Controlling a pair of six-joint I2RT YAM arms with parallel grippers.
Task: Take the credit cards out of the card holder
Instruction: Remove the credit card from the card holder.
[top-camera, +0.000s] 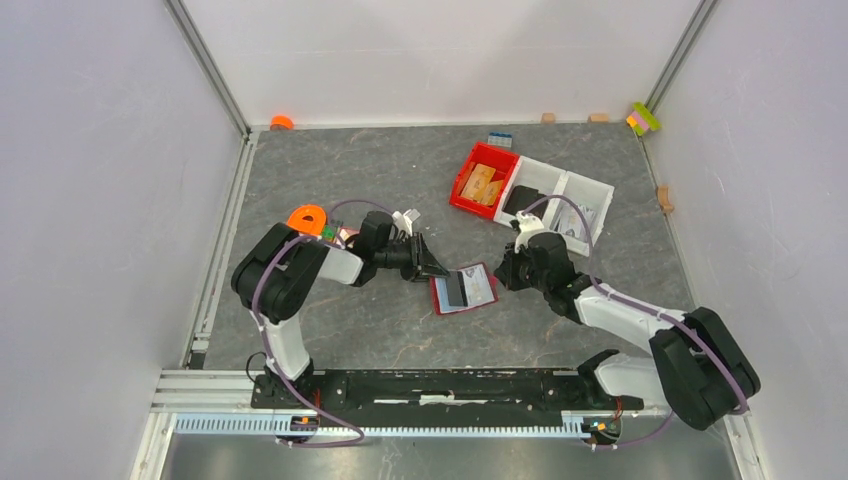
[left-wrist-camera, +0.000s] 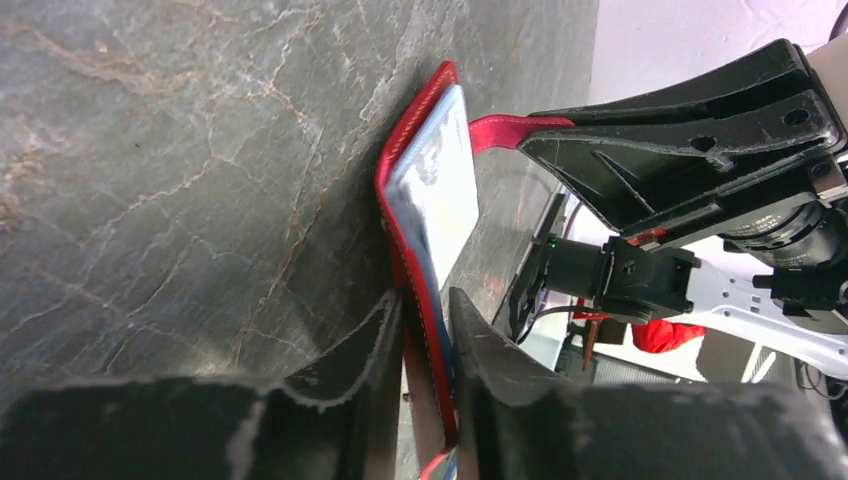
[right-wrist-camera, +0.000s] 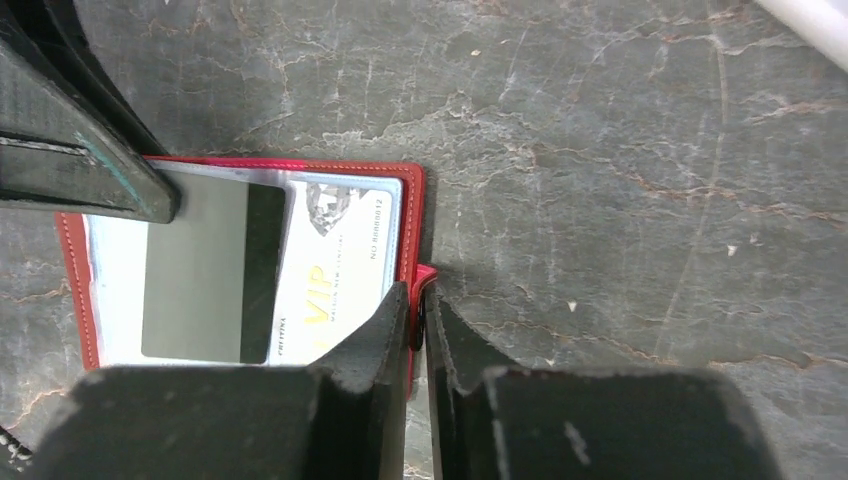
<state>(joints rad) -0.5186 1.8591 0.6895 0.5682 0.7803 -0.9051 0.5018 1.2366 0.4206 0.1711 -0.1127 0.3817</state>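
Right wrist view: right end effector (right-wrist-camera: 418, 300) tightly pinched the card holder (right-wrist-camera: 412, 220); left end effector (left-wrist-camera: 425, 305) gripped its opposite edge.

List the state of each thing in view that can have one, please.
card holder: open, held up between the two pincers.
cards: inside the holder's pockets.
left pincer: closed around the holder's edge.
right pincer: shut on the holder's red tab.
red bin: open on top, holding wooden pieces.
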